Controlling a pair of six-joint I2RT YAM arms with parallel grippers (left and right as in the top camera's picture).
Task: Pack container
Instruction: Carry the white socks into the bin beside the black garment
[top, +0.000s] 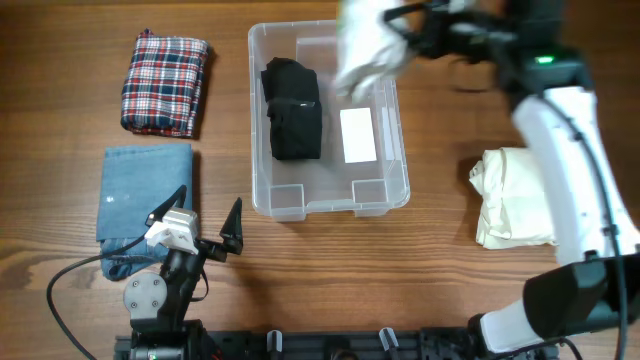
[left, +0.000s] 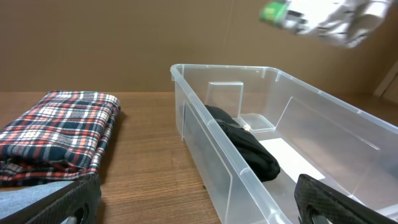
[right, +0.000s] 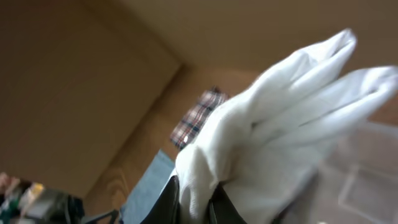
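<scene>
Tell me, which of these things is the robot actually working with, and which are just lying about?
In the job:
clear container
black garment inside it
white cloth, pinched in the right gripper above the container

Lying about for now:
plaid cloth, blue denim and cream cloth, all on the table, possibly next to be packed

Even warm light; soft shadows; white cloth (top: 365, 50) motion-blurred; container (left: 205, 155) glints.

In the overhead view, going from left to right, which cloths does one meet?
Blue denim → plaid cloth → black cloth in the container → white cloth → cream cloth.
</scene>
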